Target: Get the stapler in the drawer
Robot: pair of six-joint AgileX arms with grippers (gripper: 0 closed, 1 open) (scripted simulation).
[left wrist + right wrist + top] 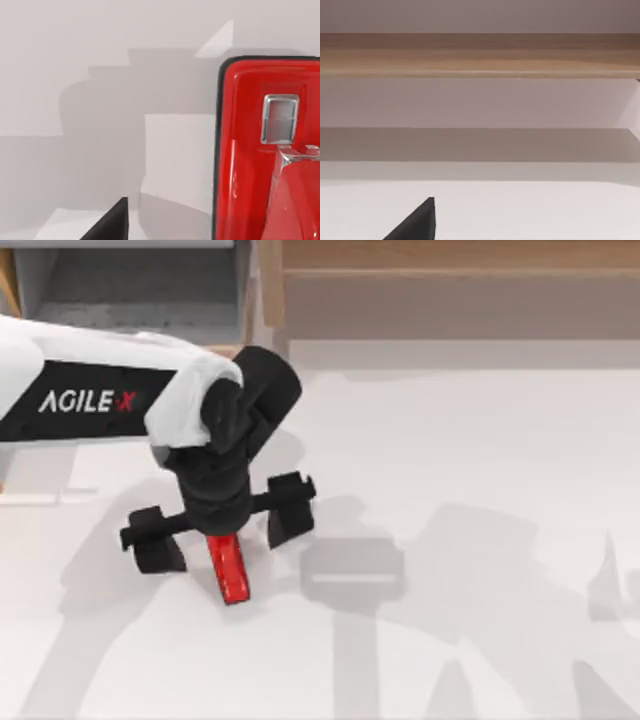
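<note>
The red stapler (232,573) lies on the white table, left of centre, one end hidden under my left wrist. My left gripper (220,528) hovers right over it, open wide, with one black finger on each side of the stapler and apart from it. In the left wrist view the stapler (250,160) looms close, glossy red with a metal plate, and a black fingertip (111,225) stands off to its side. The drawer (140,290) with grey walls and floor stands open at the back left, behind the left arm.
A long wooden shelf unit (450,290) runs along the back right, also seen as the shelf unit (480,55) in the right wrist view, where my parked right gripper (415,224) faces it. Shadows fall across the bare white table (480,460).
</note>
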